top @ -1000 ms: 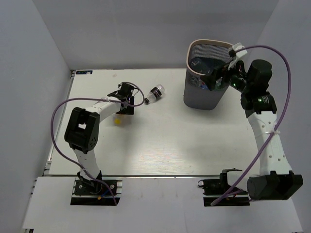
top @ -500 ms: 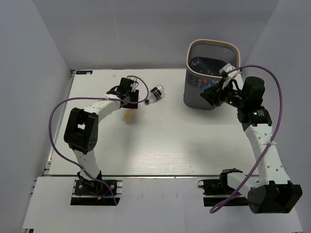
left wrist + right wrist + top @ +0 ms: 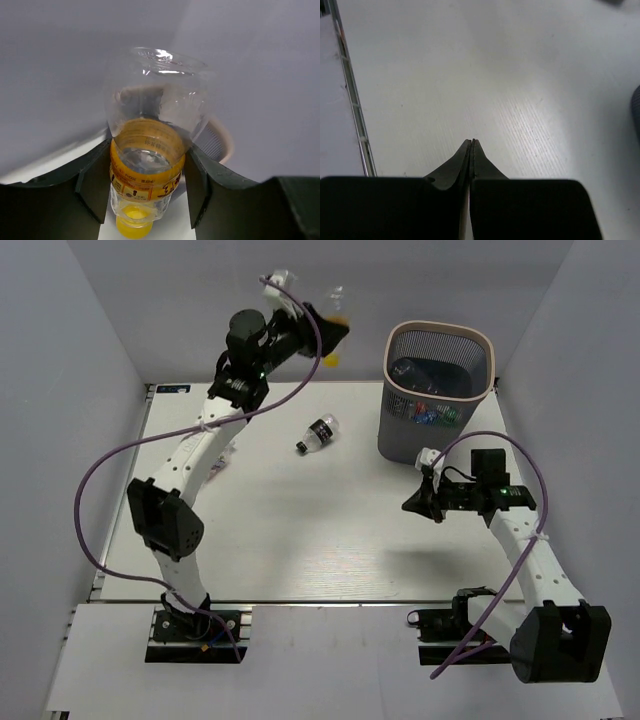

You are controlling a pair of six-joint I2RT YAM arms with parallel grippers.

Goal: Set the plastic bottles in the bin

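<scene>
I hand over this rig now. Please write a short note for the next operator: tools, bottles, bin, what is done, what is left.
Left tool: shut on the orange-capped bottle, held high, left of the bin in the top view.
Right tool: shut, empty, above the table.
Done: some bottles lie inside the bin.
Left: drop the held bottle in, then fetch the black-capped bottle lying on the table.

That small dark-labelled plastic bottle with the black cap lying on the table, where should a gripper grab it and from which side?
Probably the labelled middle of the small dark-labelled plastic bottle, coming straight down and straddling its width. It lies on its side, black cap pointing near-left, so the body offers parallel sides; the neck narrows.
</scene>
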